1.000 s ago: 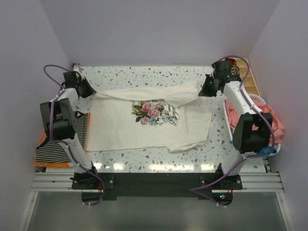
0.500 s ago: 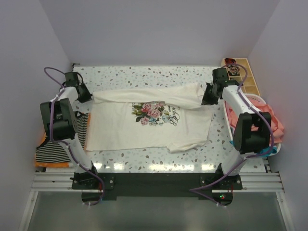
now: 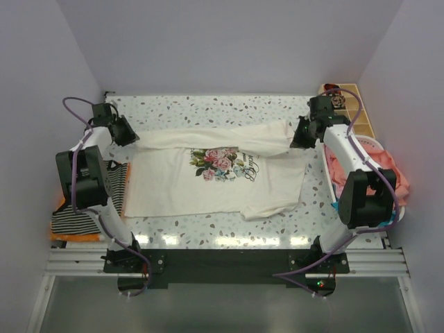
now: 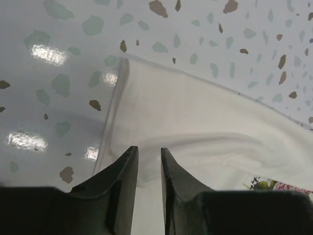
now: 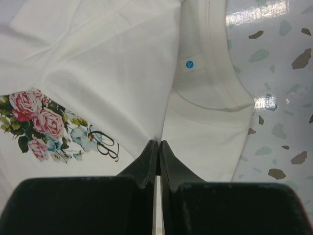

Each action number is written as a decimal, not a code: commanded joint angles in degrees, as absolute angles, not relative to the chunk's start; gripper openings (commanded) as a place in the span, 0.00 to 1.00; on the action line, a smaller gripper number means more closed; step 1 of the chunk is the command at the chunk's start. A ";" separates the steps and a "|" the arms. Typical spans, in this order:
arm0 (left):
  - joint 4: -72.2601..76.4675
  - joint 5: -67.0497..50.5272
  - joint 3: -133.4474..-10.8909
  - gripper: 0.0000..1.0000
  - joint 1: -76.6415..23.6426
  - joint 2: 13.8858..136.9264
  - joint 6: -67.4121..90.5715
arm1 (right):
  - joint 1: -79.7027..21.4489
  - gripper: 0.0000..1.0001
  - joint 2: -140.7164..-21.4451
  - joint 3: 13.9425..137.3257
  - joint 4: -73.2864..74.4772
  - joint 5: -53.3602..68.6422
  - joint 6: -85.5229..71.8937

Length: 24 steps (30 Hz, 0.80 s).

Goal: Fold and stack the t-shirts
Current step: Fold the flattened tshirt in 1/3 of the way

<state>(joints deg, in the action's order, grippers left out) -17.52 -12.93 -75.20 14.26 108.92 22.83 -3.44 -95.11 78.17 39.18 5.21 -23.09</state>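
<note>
Top external view has the cream t-shirt [image 3: 215,177] spread print-up on the tabletop [image 3: 208,107]. Its far edge is turned over toward the near side as a long band, with a claw at each end, likely so the fold runs straight. The right claw [image 5: 157,143] is pinched almost closed on a thin ridge of cloth beside the collar. The left claw [image 4: 149,149] stands narrowly parted with cloth in the gap, though I cannot tell whether it grips. Compared with a second ago, the right claw has come nearer and the band lies flatter.
</note>
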 commanded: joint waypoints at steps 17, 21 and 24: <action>-22.23 -15.65 -81.73 0.02 10.55 120.84 19.60 | -3.16 0.00 -91.76 77.44 41.13 4.14 -22.59; -24.61 -12.13 -84.29 0.00 11.25 122.26 18.63 | -3.25 0.00 -89.92 77.25 41.66 0.18 -23.46; -25.05 -9.14 -84.37 0.00 11.60 121.20 18.19 | -3.16 0.00 -88.95 77.96 42.27 -1.67 -23.47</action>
<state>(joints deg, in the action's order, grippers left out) -21.06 -18.28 -83.26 9.89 120.55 21.39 -3.42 -93.36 77.30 40.56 2.98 -23.14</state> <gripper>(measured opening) 0.014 0.015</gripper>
